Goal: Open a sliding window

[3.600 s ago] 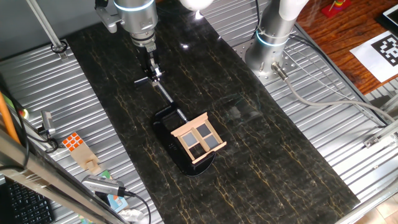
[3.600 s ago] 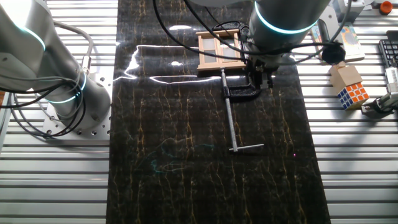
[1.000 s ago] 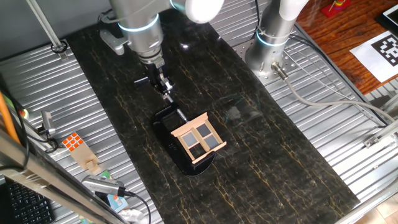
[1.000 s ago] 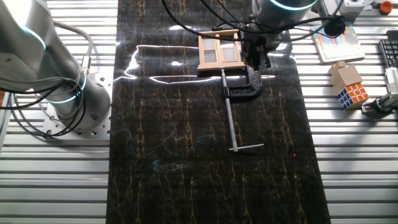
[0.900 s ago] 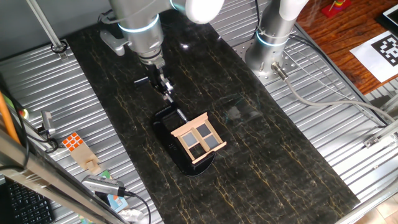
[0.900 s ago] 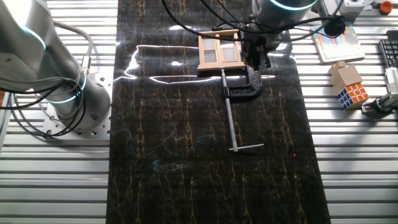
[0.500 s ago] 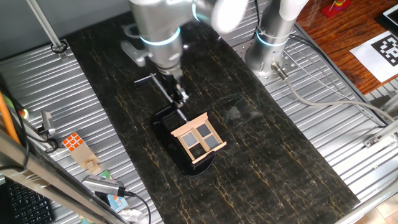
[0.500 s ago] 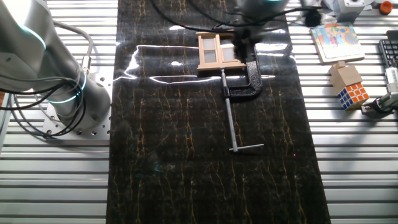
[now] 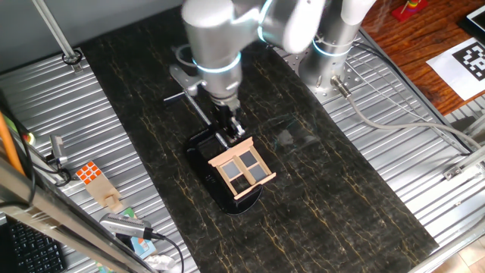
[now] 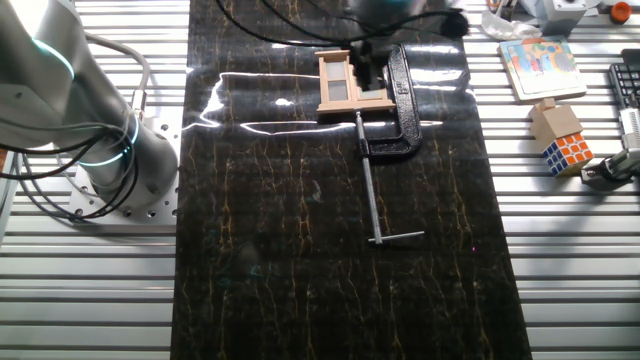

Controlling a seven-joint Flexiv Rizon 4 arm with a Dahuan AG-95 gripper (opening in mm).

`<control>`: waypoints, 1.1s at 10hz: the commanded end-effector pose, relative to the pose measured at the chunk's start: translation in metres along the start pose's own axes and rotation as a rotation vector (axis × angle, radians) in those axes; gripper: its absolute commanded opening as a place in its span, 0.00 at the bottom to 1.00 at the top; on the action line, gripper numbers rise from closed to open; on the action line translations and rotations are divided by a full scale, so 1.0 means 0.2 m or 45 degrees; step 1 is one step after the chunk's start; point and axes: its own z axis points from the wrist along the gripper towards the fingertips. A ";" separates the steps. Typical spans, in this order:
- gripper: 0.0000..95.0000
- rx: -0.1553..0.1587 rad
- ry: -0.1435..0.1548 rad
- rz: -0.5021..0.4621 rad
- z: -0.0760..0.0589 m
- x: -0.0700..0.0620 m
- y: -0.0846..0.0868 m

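The sliding window [image 9: 241, 168] has a light tan frame with cross bars and four dark panes. It sits in the middle of the dark table. In the other fixed view the window [image 10: 340, 88] lies in the upper part of the picture. My gripper [image 9: 233, 130] points down at the window's back corner, still some way above the frame. Its fingers look close together with nothing between them. In the other fixed view the gripper [image 10: 366, 72] covers the window's right half.
A black C-clamp [image 10: 402, 105] with a long screw rod [image 10: 367, 185] lies beside the window. A second arm's base [image 9: 332, 47] stands at the back. An orange-and-white cube [image 9: 89, 173] on a wooden block and a book [image 10: 538, 62] lie off the dark mat.
My arm has swung from the table's back left towards the window. The gripper came down along the clamp's rod and now stands above the window's frame. The window has not moved.
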 end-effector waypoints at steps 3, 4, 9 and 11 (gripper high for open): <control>0.00 -0.002 -0.006 0.025 0.08 -0.02 0.10; 0.00 -0.003 -0.009 0.024 0.08 -0.03 0.10; 0.00 -0.040 0.014 0.006 0.08 -0.03 0.10; 0.00 -0.074 0.084 0.005 0.08 -0.03 0.10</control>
